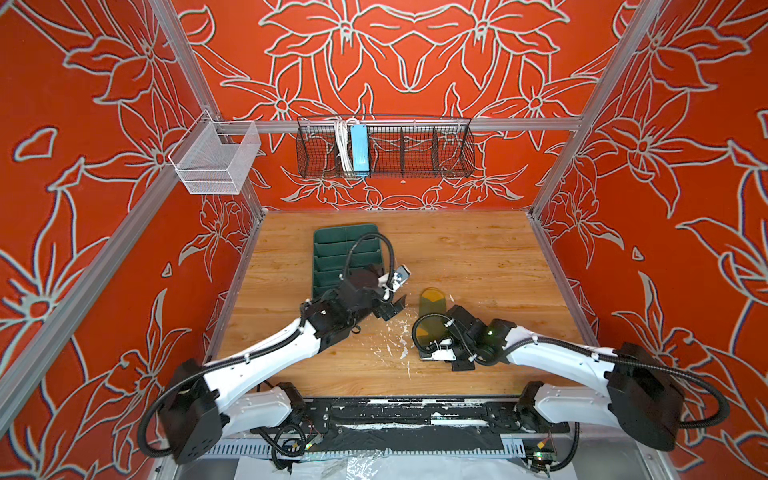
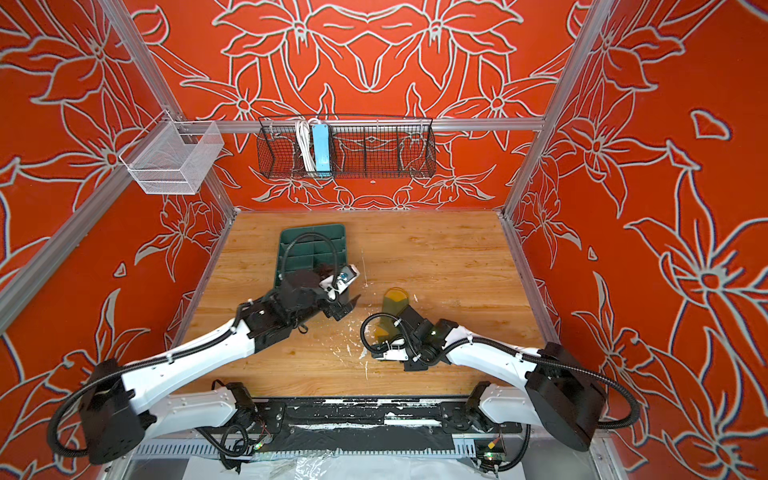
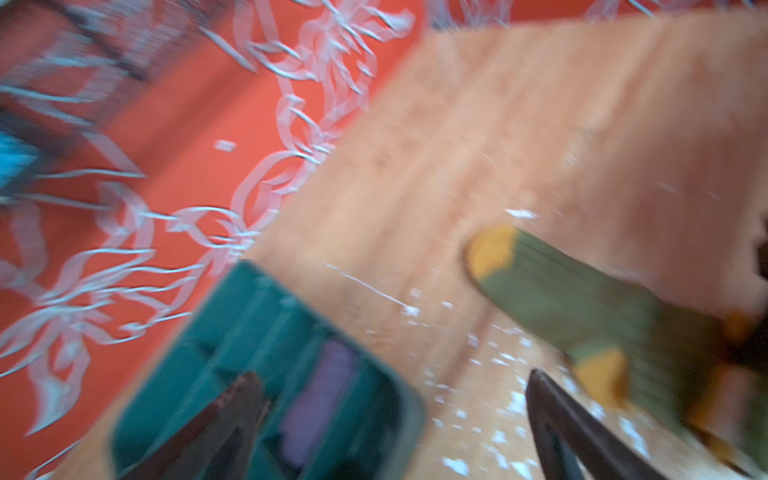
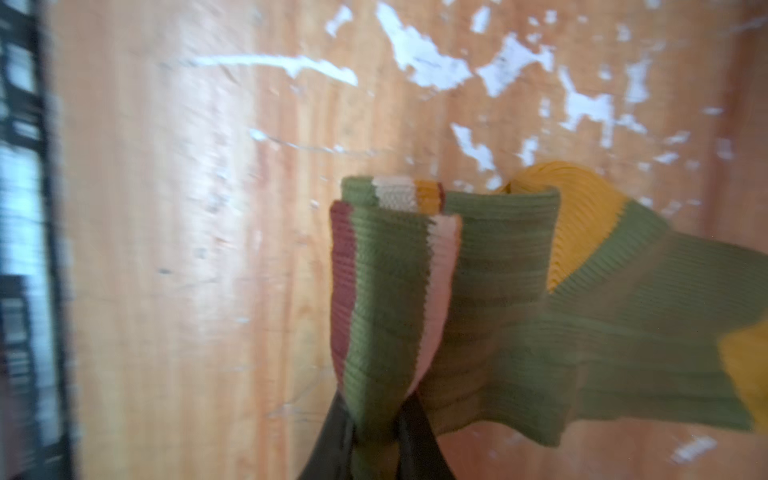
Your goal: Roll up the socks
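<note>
The olive green sock (image 1: pixel 432 305) (image 2: pixel 395 303) lies on the wooden table, its mustard toe pointing toward the back wall. My right gripper (image 4: pixel 376 409) is shut on its striped cuff, and the fabric (image 4: pixel 498 270) bunches up in front of the jaws. My left gripper (image 1: pixel 392 309) (image 2: pixel 347 307) (image 3: pixel 392 376) hangs open and holds nothing, over the near right corner of the dark green tray (image 1: pixel 332 245) (image 3: pixel 232 316). The purple sock (image 3: pixel 324 395) rests inside a tray compartment. In both top views the left arm hides it.
White flecks (image 1: pixel 390 345) mark the table between the two arms. A black wire basket (image 1: pixel 386 147) and a white mesh basket (image 1: pixel 216 160) hang on the rails above the table's back edge. Red patterned walls enclose three sides.
</note>
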Motion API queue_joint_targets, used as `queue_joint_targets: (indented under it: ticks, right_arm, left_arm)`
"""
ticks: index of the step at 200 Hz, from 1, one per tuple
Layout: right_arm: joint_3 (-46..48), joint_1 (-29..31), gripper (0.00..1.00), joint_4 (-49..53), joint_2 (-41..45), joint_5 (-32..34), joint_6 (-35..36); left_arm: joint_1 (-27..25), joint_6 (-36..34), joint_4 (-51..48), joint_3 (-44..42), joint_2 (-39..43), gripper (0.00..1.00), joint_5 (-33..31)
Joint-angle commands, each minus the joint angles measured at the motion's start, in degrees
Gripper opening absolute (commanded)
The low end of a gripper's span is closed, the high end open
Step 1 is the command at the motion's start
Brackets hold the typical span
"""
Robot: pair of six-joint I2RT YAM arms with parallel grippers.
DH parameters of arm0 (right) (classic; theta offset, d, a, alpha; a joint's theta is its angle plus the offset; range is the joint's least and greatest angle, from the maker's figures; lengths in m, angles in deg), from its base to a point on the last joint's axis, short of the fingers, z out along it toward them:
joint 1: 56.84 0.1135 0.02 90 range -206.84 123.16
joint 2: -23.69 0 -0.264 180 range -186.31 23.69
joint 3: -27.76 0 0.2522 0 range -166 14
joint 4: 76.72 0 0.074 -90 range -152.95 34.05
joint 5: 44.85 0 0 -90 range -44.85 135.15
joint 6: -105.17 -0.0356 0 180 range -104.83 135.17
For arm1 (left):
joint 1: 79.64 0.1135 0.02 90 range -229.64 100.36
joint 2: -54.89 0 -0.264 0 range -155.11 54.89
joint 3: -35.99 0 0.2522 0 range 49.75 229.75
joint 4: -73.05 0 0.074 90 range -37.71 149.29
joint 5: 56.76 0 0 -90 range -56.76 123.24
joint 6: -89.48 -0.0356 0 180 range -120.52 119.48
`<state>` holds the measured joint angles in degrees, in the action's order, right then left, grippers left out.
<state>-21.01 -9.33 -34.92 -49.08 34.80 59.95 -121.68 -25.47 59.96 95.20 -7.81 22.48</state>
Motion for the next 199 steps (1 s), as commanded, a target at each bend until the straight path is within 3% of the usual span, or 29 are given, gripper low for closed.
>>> queue_joint_targets:
  ticks: [1, 29, 56, 67, 101, 133, 158, 199]
  right_arm:
    - [-3.9, -1.2, 0.00, 8.9, -5.2, -9.1, -3.4]
    - [-8.9, -3.4, 0.00, 11.3, -13.3, -11.6, -6.1]
    - [-13.1, -5.8, 0.00, 13.2, -20.7, -11.7, -8.3]
    - [-14.1, -6.5, 0.00, 13.4, -22.8, -12.1, -8.4]
    - [-15.0, -8.2, 0.00, 11.1, -25.3, -13.3, -9.2]
    - [-15.7, -8.9, 0.00, 10.1, -26.0, -12.3, -10.3]
    - [-15.1, -9.0, 0.00, 9.8, -25.6, -11.4, -10.0]
    - [-14.7, -9.0, 0.00, 10.2, -24.3, -12.2, -9.6]
  left_arm:
    - [2.4, -0.7, 1.4, -1.3, 5.4, 0.97, 0.5]
    - [2.5, -6.2, -12.9, 2.5, 14.3, 0.98, 13.1]
    - [1.1, -7.9, -16.7, 3.4, 18.5, 0.93, 19.4]
    - [-2.5, -9.8, -16.2, 1.8, 19.4, 0.92, 16.7]
    - [-19.3, -18.5, -13.1, -5.1, 15.1, 0.91, -0.1]
    - [-30.7, -15.1, 5.5, -17.1, 8.3, 0.89, -7.0]
    - [-35.2, -14.8, 14.9, -19.2, -4.9, 0.86, -13.8]
    - [-35.6, -18.5, 26.2, -16.7, -21.7, 0.86, -20.3]
